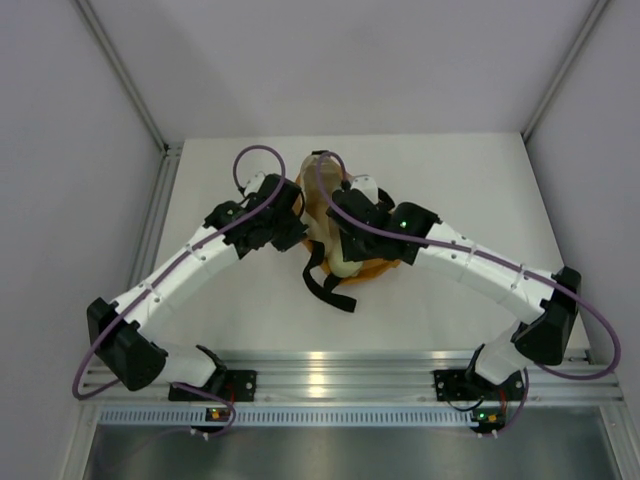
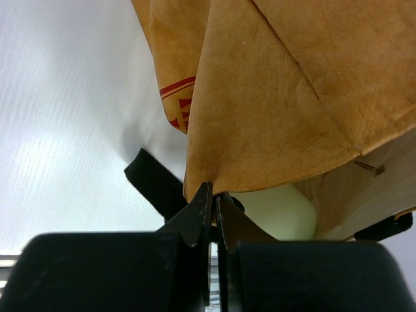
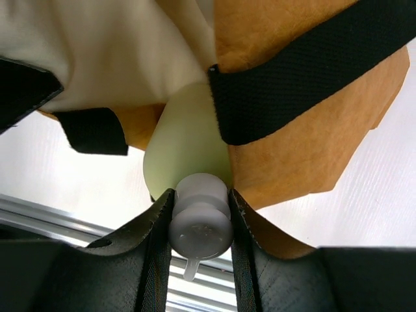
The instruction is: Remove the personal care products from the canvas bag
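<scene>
The canvas bag [image 1: 316, 200] was near the middle of the bench [image 1: 470, 190], its mouth turned up toward the grippers. A pale green bottle [image 3: 185, 140] stuck out of that mouth, its body still partly under the cream lining [image 3: 110, 52] and its white cap [image 3: 200, 221] pointing toward the arms. One black handle [image 3: 305, 71] crossed over the side of the bottle. The rest of the bag's inside was hidden by folds of cloth, so its other contents could not be told.

The right gripper [image 3: 200, 201] had its jaws clamped on the bottle just under the cap, one on each side of the neck. The left gripper [image 2: 213, 188] had its jaws pressed together on a pinched fold of the bag's tan cloth, holding it at the rim beside the bottle. A red print [image 2: 179, 97] showed on the cloth beside that fold.

Bare bench lay to the left and right of the bag and between its trailing handle and the metal rail [image 1: 330, 365] at the near edge. Grey walls [image 1: 60, 150] closed in the bench on both sides and at the back.
</scene>
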### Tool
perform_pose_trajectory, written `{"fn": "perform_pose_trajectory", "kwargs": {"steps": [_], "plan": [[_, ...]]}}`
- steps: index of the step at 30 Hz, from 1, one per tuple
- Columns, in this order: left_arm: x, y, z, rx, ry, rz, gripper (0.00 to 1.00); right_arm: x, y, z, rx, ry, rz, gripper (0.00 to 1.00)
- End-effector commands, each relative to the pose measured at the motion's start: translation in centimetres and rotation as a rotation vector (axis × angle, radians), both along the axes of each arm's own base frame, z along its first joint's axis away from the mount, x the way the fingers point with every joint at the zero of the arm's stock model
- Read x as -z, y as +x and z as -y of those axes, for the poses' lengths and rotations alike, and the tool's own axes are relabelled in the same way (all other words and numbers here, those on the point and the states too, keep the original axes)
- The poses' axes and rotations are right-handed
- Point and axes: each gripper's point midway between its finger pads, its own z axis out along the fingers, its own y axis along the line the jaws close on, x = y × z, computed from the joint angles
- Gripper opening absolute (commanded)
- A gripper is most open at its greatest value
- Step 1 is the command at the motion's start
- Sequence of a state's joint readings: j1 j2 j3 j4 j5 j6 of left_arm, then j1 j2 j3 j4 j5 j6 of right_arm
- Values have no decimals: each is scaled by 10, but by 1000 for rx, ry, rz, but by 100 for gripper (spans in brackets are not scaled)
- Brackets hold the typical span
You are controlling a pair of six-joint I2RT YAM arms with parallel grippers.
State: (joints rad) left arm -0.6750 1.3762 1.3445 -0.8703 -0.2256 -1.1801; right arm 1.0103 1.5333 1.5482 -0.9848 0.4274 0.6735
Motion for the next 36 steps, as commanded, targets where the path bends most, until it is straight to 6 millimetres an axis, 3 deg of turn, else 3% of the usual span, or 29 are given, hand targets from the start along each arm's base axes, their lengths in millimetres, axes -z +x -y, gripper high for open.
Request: {"fn": "perform_pose_trajectory", "kwargs": {"steps": [1,4,12,22,27,31,32,36], "plan": [[-27,2,7,2,-82,63,0,-67,7,-22,-46,153,108,0],[-28,2,7,3,-81,63,0,-83,3,-23,-83,167,129,0],[-25,4,8,4,-74,56,0,-103,-2,-24,-153,180,169,0],[-17,6,6,-13,-53,49,0,-163,-16,-18,-233,294,245,0],[-18,8,6,-16,-51,53,0,-184,-17,0,-193,316,276,0],[-19,9,6,-16,-50,55,0,-189,-12,15,-169,271,296,0],[-19,9,6,-16,-50,55,0,-183,-11,19,-175,224,286,0],[-22,9,6,-18,-56,63,0,-189,-3,45,-114,131,323,0]]}}
